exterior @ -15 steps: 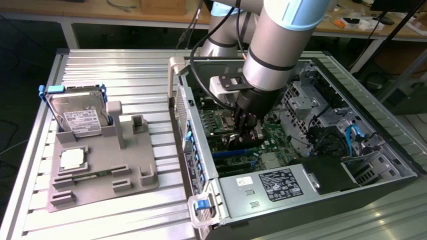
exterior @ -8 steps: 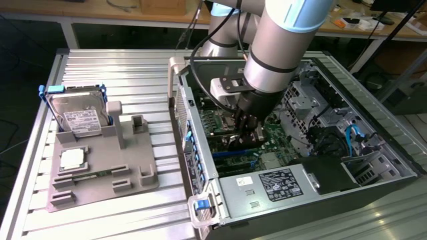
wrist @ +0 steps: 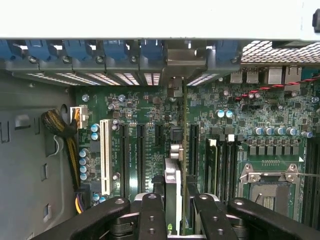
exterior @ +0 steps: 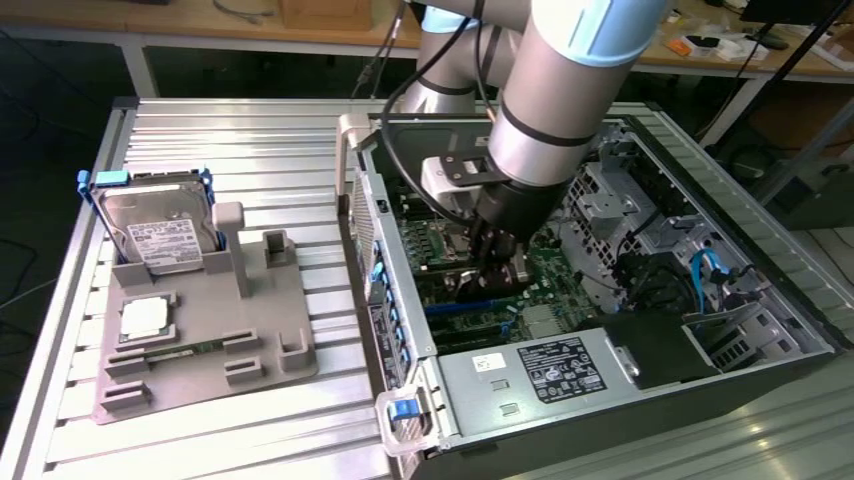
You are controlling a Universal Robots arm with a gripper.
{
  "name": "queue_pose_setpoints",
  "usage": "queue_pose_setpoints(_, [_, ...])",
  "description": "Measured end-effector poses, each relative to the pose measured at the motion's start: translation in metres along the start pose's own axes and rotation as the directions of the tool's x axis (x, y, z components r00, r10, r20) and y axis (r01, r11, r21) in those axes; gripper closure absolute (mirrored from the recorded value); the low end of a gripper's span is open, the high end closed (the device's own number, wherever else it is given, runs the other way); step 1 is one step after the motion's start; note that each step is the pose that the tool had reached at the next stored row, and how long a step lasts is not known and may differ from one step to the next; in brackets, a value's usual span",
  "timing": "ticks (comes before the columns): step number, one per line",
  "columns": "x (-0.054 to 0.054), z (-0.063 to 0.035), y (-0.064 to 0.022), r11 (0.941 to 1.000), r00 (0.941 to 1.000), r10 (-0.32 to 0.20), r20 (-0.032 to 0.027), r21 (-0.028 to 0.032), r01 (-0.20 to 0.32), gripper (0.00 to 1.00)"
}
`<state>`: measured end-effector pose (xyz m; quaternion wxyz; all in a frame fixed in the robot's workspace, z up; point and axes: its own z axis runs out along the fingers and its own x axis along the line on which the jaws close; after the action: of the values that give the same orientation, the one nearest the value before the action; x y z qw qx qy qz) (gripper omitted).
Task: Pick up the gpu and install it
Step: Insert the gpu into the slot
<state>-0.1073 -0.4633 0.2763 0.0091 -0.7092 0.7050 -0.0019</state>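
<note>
The gpu [wrist: 173,176] is a thin dark card seen edge-on in the wrist view, clamped between my two black fingers [wrist: 152,210]. My gripper [wrist: 177,202] is shut on it. The card stands upright above the green motherboard [wrist: 150,125], running along the black expansion slots toward the rear bracket openings [wrist: 176,75]. I cannot tell whether its lower edge touches a slot. In the exterior view, my gripper [exterior: 489,268] reaches down inside the open computer case [exterior: 400,330], with the gpu [exterior: 478,288] dark below the fingers.
A white slot [wrist: 105,156] and a cable bundle [wrist: 62,130] lie to one side of the card, memory slots and the CPU socket [wrist: 270,182] to the other. At the exterior view's left, a grey fixture [exterior: 254,345] holds a hard drive [exterior: 160,238] and a chip [exterior: 144,318].
</note>
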Motion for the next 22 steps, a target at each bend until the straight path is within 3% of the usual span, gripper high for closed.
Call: queue_pose_setpoints(22, [0.0000, 0.0059, 0.0023, 1.0000, 1.0000, 0.001, 0.0014, -0.0003, -0.001, 0.73])
